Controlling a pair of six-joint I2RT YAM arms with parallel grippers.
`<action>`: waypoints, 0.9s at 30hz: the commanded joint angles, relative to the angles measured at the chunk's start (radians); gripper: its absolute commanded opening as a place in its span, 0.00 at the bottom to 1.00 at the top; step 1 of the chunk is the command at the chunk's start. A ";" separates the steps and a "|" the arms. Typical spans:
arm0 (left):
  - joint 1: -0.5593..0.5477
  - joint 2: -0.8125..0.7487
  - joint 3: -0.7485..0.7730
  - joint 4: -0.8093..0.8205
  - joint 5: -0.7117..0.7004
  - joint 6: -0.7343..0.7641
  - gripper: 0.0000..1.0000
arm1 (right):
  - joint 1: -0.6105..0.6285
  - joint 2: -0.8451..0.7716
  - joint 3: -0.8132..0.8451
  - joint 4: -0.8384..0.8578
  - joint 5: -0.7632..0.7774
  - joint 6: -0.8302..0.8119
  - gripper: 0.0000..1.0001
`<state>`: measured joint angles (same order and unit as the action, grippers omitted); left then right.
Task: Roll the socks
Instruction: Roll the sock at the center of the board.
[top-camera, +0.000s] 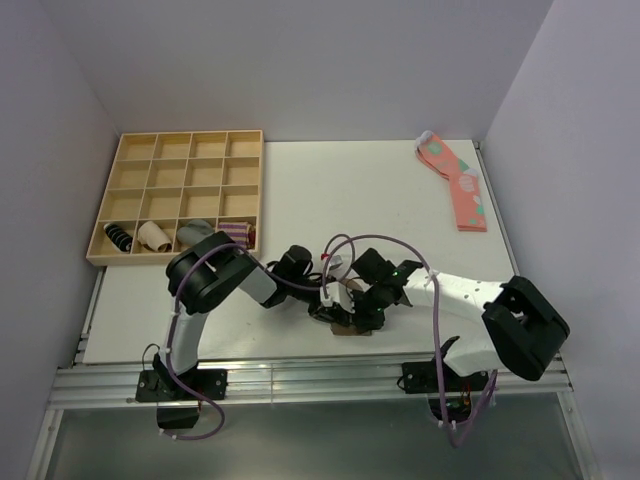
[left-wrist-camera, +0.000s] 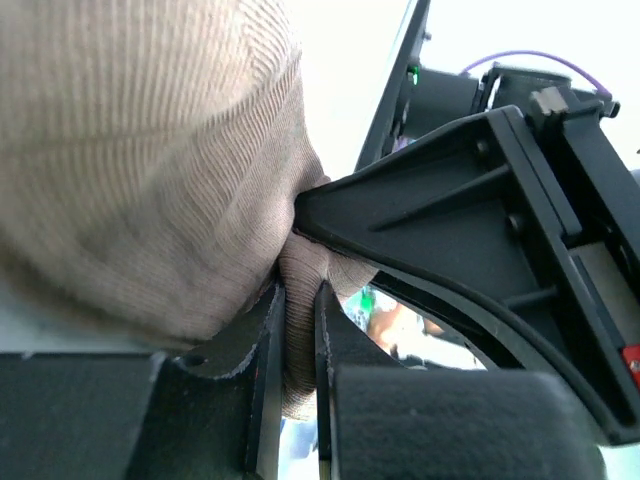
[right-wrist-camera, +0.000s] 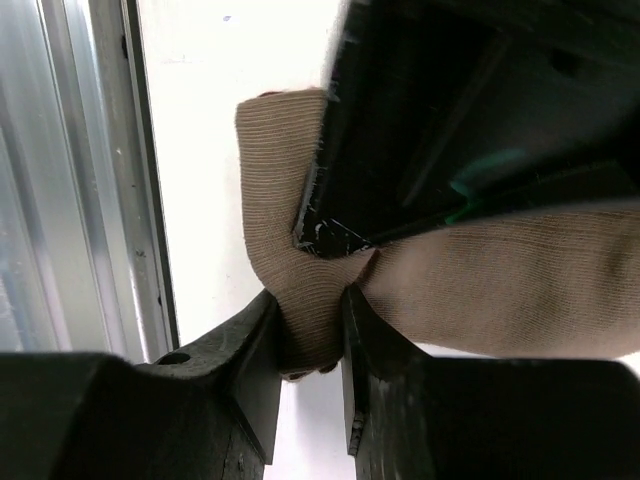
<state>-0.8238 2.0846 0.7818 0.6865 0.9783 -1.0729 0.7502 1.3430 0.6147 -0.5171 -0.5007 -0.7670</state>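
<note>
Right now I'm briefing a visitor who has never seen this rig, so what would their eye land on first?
The left claw and right claw meet at the near edge of the table, each pinching the same tan sock. Far right lies a coral-pink sock; far left, a wooden compartment tray holds small sock bundles in its near row.

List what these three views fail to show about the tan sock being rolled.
- Top external: the left pincer and right pincer cover most of the tan sock.
- Left wrist: the sock runs off the top and left edges.
- Right wrist: the left pincer hides its upper part.
- Sock's cuff end: shown in full in no view.
</note>
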 joint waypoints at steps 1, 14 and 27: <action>-0.017 -0.032 -0.102 0.068 -0.269 -0.013 0.15 | -0.026 0.074 0.029 -0.014 -0.022 -0.020 0.24; -0.029 -0.201 -0.332 0.408 -0.638 -0.032 0.27 | -0.173 0.264 0.197 -0.242 -0.151 -0.141 0.21; -0.129 -0.279 -0.401 0.469 -0.871 0.102 0.32 | -0.216 0.433 0.321 -0.418 -0.180 -0.210 0.21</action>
<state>-0.9283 1.8633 0.4118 1.1149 0.2199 -1.0603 0.5438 1.7195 0.9092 -0.8406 -0.7498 -0.9333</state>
